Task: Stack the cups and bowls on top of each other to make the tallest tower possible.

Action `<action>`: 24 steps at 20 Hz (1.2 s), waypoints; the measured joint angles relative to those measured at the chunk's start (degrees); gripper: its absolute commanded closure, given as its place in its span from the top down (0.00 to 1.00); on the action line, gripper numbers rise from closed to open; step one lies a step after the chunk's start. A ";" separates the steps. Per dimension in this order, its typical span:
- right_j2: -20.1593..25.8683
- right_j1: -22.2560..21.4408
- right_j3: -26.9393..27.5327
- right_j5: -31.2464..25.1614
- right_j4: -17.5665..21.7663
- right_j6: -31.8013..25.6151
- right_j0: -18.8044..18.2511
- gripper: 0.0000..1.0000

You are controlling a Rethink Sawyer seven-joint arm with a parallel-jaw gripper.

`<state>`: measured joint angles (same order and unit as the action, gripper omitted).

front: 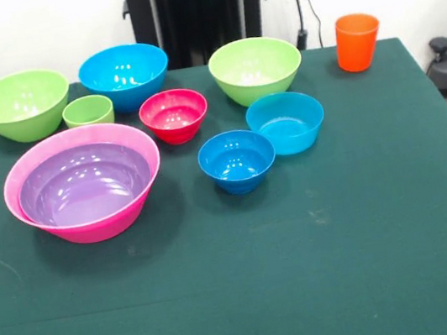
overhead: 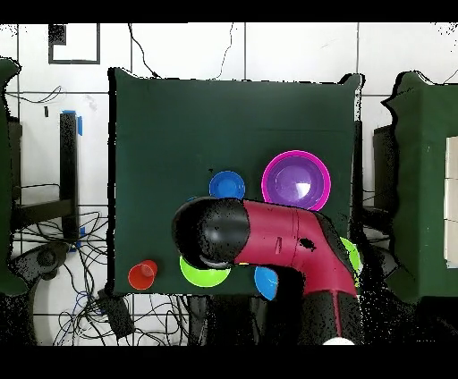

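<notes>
Bowls (front: 83, 183) and cups (front: 357, 42) carry no legible writing.

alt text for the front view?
Bowls and cups sit spread across a green table: a purple bowl nested in a pink bowl at left, an orange cup apart at far right. No gripper shows.

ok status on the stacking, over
Gripper hidden under the arm. Purple bowl nested in pink bowl; other bowls and orange cup unstacked. Nothing in the way.
</notes>
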<state>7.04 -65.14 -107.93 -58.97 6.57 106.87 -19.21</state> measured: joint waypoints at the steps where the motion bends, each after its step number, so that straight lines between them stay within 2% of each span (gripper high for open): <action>1: -0.07 0.21 -0.04 0.50 -0.12 0.00 0.05 1.00; 13: -2.03 4.66 -0.89 7.55 -0.62 0.00 1.35 1.00; 24: -3.86 9.34 -2.78 11.60 -0.83 0.00 1.57 1.00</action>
<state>3.18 -55.80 -110.70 -47.37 5.74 106.87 -17.64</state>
